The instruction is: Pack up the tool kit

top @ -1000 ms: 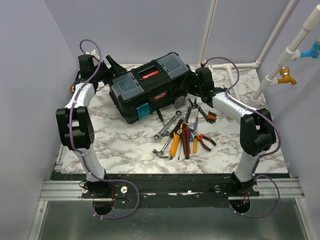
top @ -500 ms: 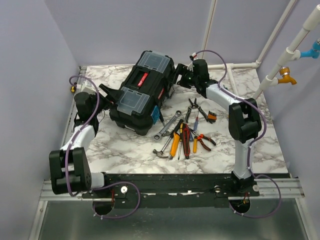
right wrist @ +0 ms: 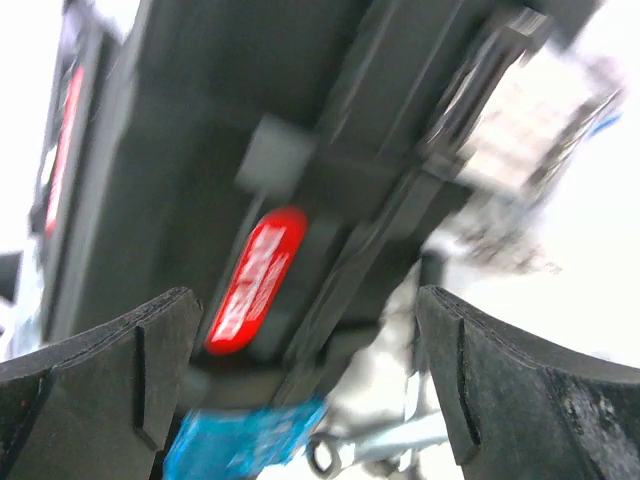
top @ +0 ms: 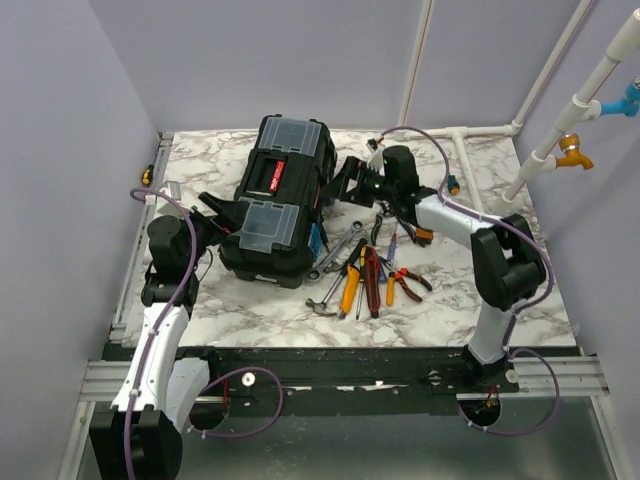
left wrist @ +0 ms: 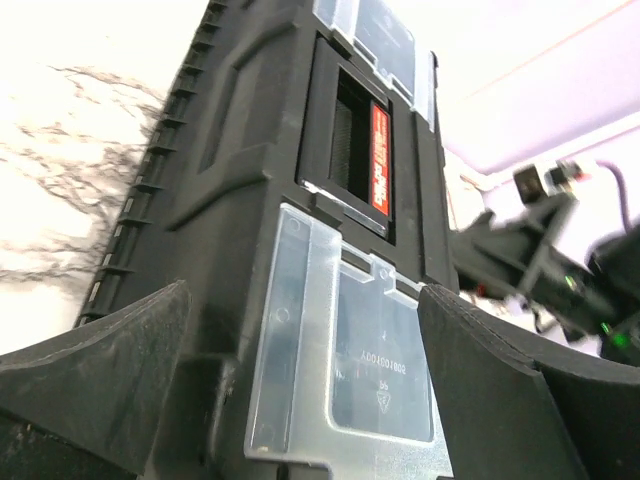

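The toolbox (top: 283, 190) sits lid-up on the marble worktop (top: 250, 300), left of centre and toward the far edge. Its long side runs from the far edge back toward the near-left corner. On top there's a red label plate (top: 277, 176) in the handle recess, a clear-lidded compartment (top: 263, 222) at the near end and a second clear lid (top: 300, 128) at the far end. A blue tag (top: 318, 238) shows at the near-right corner of the box.

Now the left fingers (left wrist: 100, 370): spread wide at the box's near end, one on each side of the clear lid in the left wrist view. Whether they touch the plastic, can't tell. Over on the box's right flank, the right fingers (right wrist: 520, 380) are spread wide too, nothing pinched. The right wrist view is blurred, showing the dark side wall, a red oval label (right wrist: 255, 280), the blue tag and a wrench end between them.

Right of the box, toward the near edge, the hand tools lie loose in a cluster. The wrenches (top: 338, 248) lie just beside the near-right corner of the box, and the hammer (top: 322, 303) is closest to the near edge. With them are a yellow-handled screwdriver (top: 350, 288), a red-handled tool (top: 372, 272) and orange-handled pliers (top: 405, 285). Dark pliers (top: 386, 214) lie further back, near the right arm (top: 450, 215). The left arm (top: 160, 300) comes up along the left edge.
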### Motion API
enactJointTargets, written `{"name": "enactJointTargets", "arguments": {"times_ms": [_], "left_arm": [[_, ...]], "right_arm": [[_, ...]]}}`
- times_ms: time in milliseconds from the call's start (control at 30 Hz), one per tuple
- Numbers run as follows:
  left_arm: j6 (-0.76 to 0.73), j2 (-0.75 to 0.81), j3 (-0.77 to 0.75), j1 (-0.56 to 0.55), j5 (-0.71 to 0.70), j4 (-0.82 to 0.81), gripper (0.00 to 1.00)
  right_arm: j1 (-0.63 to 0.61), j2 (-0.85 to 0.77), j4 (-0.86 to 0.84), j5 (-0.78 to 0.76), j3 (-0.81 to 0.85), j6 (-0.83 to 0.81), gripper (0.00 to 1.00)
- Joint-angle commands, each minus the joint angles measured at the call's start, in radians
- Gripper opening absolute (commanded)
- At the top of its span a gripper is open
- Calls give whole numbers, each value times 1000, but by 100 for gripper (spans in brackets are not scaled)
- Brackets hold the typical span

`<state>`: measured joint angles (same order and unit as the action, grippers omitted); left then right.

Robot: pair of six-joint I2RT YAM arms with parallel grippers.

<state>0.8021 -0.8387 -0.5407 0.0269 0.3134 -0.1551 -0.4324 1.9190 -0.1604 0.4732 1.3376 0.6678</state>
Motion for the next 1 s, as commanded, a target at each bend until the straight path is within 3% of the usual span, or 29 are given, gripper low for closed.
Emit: {"name": "enactJointTargets", "arguments": {"times_ms": [0,200,300,433,667,967], "left_arm": [[-73,67,-83,-12,-120,244,99],[-90,122,-104,-20,-141,372,98],[-85,113,-126,-21,-101,410,98],[-133,95,-168,-21,-90,443,98],[-165,12,-246,-21,21,485,99],[-334,-138,-414,-14,34,631,98]], "right_arm": [[-21,-184,-197,80,-236,123,100],[-43,-283,-647,140,-598,395,100],[-81,-271,-691,143,-640,409,100],[-106,-203,-973,130,-733,572,100],[-118,5,-1347,123,-772,763,100],[-139,173,-1514,146,-678,853,100]]}}
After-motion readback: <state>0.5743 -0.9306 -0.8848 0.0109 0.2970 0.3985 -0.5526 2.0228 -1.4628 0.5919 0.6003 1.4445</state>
